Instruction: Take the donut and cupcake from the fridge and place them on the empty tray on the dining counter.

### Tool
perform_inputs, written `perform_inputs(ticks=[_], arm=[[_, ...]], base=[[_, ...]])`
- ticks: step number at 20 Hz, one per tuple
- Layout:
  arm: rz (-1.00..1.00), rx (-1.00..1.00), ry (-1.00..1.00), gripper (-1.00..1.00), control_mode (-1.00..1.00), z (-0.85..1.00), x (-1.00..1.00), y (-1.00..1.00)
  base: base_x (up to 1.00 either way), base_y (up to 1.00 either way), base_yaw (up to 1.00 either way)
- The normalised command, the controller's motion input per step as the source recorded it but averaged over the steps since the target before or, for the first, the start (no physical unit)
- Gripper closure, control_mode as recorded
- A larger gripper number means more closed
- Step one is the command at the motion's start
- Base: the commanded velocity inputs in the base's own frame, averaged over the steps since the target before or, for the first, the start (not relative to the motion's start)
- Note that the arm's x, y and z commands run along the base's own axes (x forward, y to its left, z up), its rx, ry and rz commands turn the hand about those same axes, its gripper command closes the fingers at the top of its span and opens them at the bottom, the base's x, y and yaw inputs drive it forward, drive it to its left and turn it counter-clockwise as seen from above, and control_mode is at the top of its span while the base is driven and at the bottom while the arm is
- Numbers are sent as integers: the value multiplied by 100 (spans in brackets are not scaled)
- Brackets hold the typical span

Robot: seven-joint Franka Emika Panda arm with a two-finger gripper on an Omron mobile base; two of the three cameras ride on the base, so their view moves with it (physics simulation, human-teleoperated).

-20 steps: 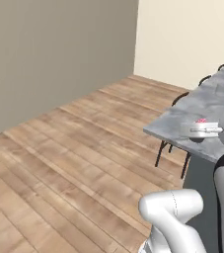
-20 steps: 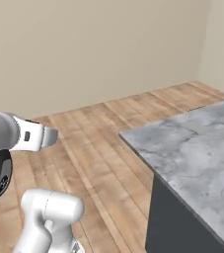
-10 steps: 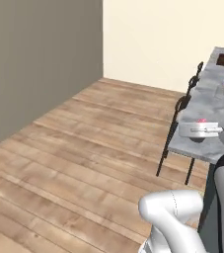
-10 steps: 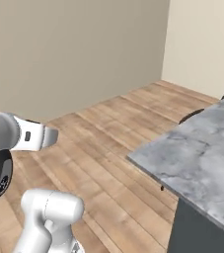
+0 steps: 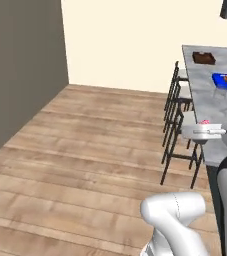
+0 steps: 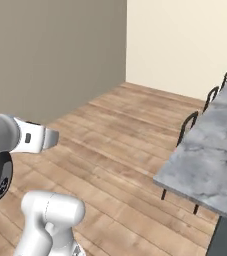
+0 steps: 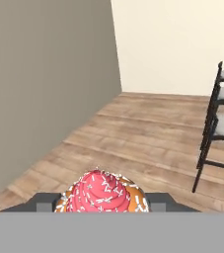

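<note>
- Cupcake (image 7: pixel 101 193): sat upright, pink sprinkled frosting on top, pinched between the two dark finger tips of the gripper (image 7: pixel 101 201); so not in the fridge and not yet on the tray.
- Gripper state: closed to a narrow-to-middling gap on the cupcake's base, one tip at each side; grip looked level, no tilt to the cake.
- In the left base view: gripper (image 5: pixel 205 131) seen close by the near end of the dining counter (image 5: pixel 201 87), on its stool side, with the cupcake (image 5: pixel 204 122) as a pink dot on top of it; could not tell whether over the marble or just short of its edge.
- Tray (image 5: pixel 204 58): lay on the dining counter well beyond the hand, toward the counter's far end, and further in from the stool-side edge; long side appeared to run across the counter.
- Relation that mattered: tray ahead of the hand along the counter's length and slightly inward; judged that the carry needed more travel along the counter before any lowering.
- Between hand and tray: a blue dish (image 5: pixel 226 80) on the counter, off to the inner side; judged a minor thing to steer past.
- Stools (image 5: pixel 181 125): lined along the counter's outer edge, below the carrying height.
- Cupcake round, so no axis to line up; only upright posture to keep.
</note>
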Motion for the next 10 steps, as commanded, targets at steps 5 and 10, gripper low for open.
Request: perform_inputs(ticks=[5,10], arm=[[0,0,0,100,100,0,0,0],[0,0,0,100,100,0,0,0]], base=[[100,100,-47],[100,94,-48]])
